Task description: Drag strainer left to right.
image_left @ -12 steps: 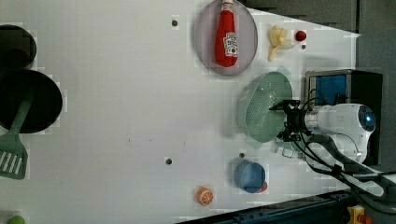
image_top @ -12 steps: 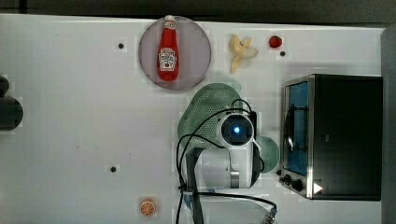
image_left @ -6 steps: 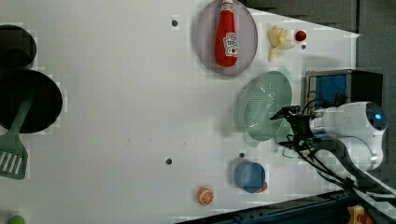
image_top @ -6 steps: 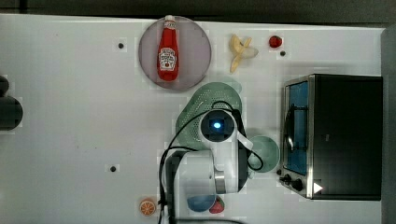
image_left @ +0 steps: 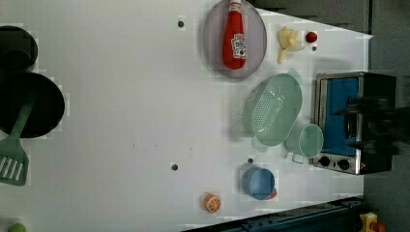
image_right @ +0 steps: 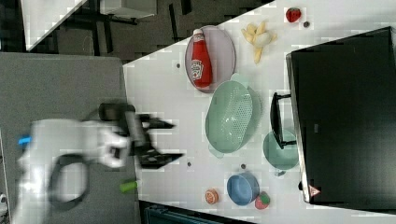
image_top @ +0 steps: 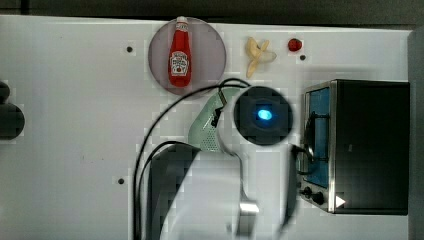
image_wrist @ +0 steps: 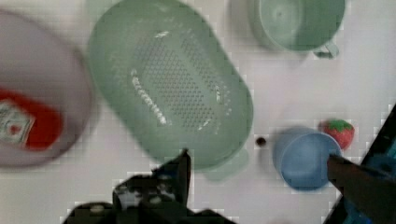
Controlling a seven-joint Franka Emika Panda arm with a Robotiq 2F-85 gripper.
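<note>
The strainer (image_left: 273, 110) is a pale mint-green oval colander with small holes and a tab handle. It rests on the white table between the plate and the mug, and is also seen as the strainer (image_right: 231, 116) and the strainer (image_wrist: 173, 84). In the top view the arm's wrist (image_top: 263, 115) covers most of the strainer (image_top: 206, 127). My gripper (image_right: 177, 140) hangs high above the table, open, with nothing between its fingers. In the wrist view the gripper (image_wrist: 258, 158) spreads wide over the strainer's near rim, clear of it.
A grey-purple plate (image_left: 215, 48) holding a ketchup bottle (image_left: 234, 41) lies beside the strainer. A mint mug (image_left: 309, 141) and a toaster oven (image_top: 360, 145) stand on its other side. Nearby are a blue bowl (image_left: 258, 183), a strawberry (image_wrist: 338, 130), an orange (image_left: 211, 203) and a banana (image_top: 257, 55).
The arm has risen away from the strainer's rim and looms larger in the top view. The strainer stays in place near the toaster oven.
</note>
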